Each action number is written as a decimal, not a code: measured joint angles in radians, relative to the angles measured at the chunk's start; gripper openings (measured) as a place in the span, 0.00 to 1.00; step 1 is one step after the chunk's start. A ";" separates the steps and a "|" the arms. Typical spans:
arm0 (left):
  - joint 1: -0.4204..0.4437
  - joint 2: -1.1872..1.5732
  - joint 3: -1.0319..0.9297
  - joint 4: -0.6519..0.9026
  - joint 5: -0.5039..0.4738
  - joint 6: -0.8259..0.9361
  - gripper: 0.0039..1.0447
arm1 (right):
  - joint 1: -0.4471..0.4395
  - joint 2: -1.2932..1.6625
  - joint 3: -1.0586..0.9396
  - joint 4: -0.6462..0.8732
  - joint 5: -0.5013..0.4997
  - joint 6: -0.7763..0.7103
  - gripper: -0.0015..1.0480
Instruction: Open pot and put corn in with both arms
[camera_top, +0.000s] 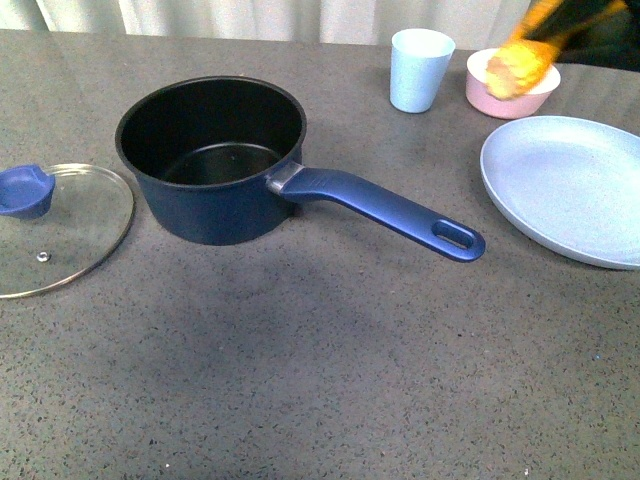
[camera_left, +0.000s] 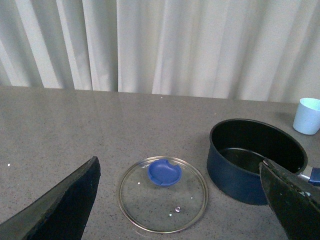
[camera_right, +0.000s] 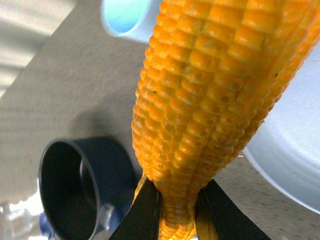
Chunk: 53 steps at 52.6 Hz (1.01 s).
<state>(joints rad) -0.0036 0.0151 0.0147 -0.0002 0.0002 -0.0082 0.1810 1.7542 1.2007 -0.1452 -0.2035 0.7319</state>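
1. The step in hand, as I judge it, is carrying the corn (camera_top: 518, 66) across to the pot (camera_top: 210, 150). The glass lid (camera_top: 70, 235) lies flat on the table (camera_top: 330, 380) just left of the pot, so the mouth is open.
2. The corn hangs in my right gripper (camera_right: 179, 200) above the pink bowl (camera_top: 512, 102) at the far right, well apart from the pot. A pale cup (camera_top: 420, 70) stands beside the bowl, with a plate (camera_top: 570, 190) nearer me.
3. To do it well, I should lift clear of the bowl rim and the cup and travel over the pot's handle (camera_top: 400, 215). The release comes only once the cob is squarely over the black inside. The cob looks long against the mouth, so lowering it tip-first seems safest.
4. My right gripper is clamped on the cob's narrow end, a finger on either side. Most of the cob juts out past the fingers, so a quick swing could lever it loose.
5. My left gripper (camera_left: 180, 165) is spread wide and holds nothing, poised above the lid beside the pot.
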 joint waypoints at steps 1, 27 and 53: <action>0.000 0.000 0.000 0.000 0.000 0.000 0.92 | 0.018 0.010 0.018 -0.003 -0.007 -0.021 0.09; 0.000 0.000 0.000 0.000 0.000 0.000 0.92 | 0.251 0.386 0.518 -0.190 -0.085 -0.386 0.08; 0.000 0.000 0.000 0.000 0.000 0.000 0.92 | 0.397 0.489 0.595 -0.220 -0.095 -0.419 0.20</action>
<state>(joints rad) -0.0036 0.0151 0.0147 -0.0002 0.0002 -0.0082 0.5785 2.2436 1.7958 -0.3649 -0.2989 0.3130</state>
